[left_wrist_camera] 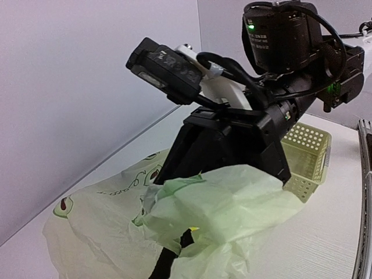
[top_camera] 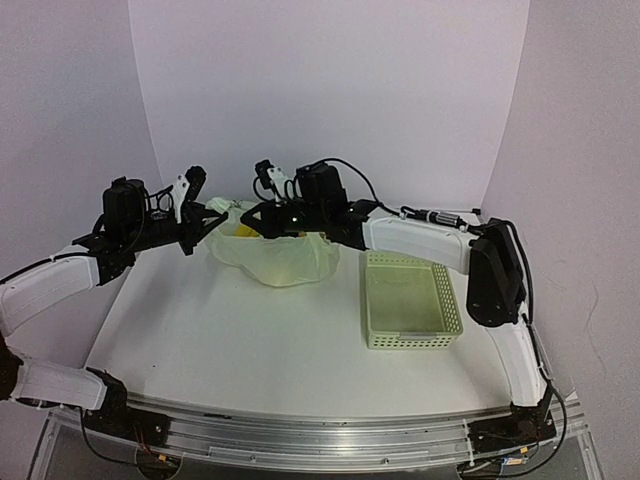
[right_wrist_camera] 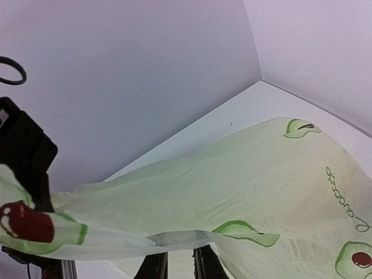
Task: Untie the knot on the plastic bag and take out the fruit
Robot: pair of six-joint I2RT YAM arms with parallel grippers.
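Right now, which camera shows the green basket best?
The top view: the whole basket shows, unobstructed. The left wrist view catches only a corner behind the right arm; the right wrist view misses it.

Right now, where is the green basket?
In the top view the pale green lattice basket sits on the right side of the table, just right of the plastic bag and nearer the arms' bases.

plastic bag (top_camera: 275, 255) left of basket (top_camera: 412, 338), on table (top_camera: 230, 340)
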